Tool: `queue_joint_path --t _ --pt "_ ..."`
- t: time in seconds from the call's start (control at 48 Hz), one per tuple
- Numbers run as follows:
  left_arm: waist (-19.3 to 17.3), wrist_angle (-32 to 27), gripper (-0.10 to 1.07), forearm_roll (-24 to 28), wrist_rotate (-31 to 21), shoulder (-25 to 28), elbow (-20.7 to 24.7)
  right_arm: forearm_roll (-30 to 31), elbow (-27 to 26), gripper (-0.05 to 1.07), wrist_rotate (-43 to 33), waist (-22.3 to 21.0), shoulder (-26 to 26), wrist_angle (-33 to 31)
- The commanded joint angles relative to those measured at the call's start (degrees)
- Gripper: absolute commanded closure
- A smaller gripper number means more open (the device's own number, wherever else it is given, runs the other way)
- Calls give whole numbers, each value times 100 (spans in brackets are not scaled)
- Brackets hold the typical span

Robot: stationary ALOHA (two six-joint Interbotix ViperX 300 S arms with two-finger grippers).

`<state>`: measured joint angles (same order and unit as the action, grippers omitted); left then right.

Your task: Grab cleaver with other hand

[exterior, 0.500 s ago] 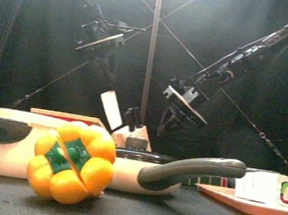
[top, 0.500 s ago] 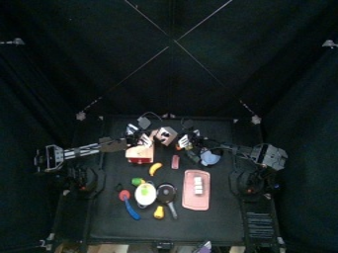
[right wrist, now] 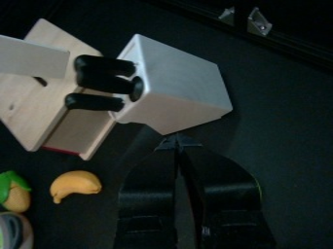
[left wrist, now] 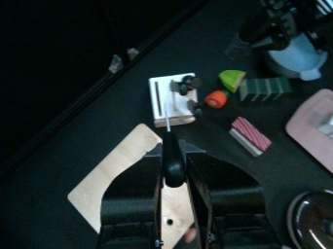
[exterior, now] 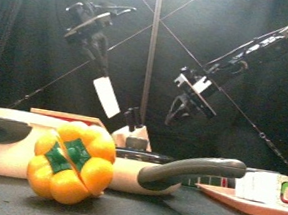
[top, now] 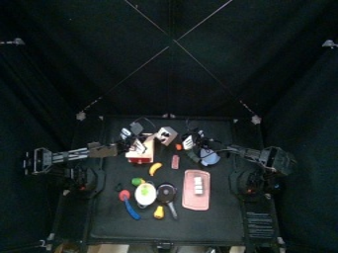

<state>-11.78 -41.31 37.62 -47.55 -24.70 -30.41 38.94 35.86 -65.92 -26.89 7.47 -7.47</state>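
Left gripper (left wrist: 170,175) pinched the cleaver (exterior: 105,96) by its handle, blade hanging down in mid-air above the wooden box, left of the knife block (right wrist: 172,81); right gripper (right wrist: 178,146) hung empty beside the block, jaws nearly pressed together; since the earlier frame the cleaver and left arm had risen; counted: one cleaver, one block, one yellow pepper (exterior: 72,163), two grippers.

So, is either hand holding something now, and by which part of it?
The left hand holds the cleaver by its handle, the blade hanging down above the table. The right hand holds nothing; its jaws stand nearly closed.
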Motion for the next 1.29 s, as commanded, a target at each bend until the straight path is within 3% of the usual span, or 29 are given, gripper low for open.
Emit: queue_joint_path --t 0.0,0.208,0.396,0.562,0.812,1.042,1.271 --pt "237 290 47 70 -18 -404 -220 70 97 71 9 211 501 26" --pt "483 1494 47 97 -26 -1055 -1072 246 817 71 18 694 1635 149" --pt "475 2997 47 114 0 -1125 -1626 475 1547 71 18 1028 2663 721" --pt "352 4280 47 343 26 -870 -1951 598 2039 71 18 1257 3085 1011" --pt "211 5484 46 589 272 -35 -2048 817 2672 71 9 1696 3665 1055" --pt "132 6653 46 193 1151 729 -1890 984 2856 68 26 2171 3850 1011" --pt "132 7937 46 -1230 2936 1433 -1960 914 2927 63 0 2197 3920 1002"
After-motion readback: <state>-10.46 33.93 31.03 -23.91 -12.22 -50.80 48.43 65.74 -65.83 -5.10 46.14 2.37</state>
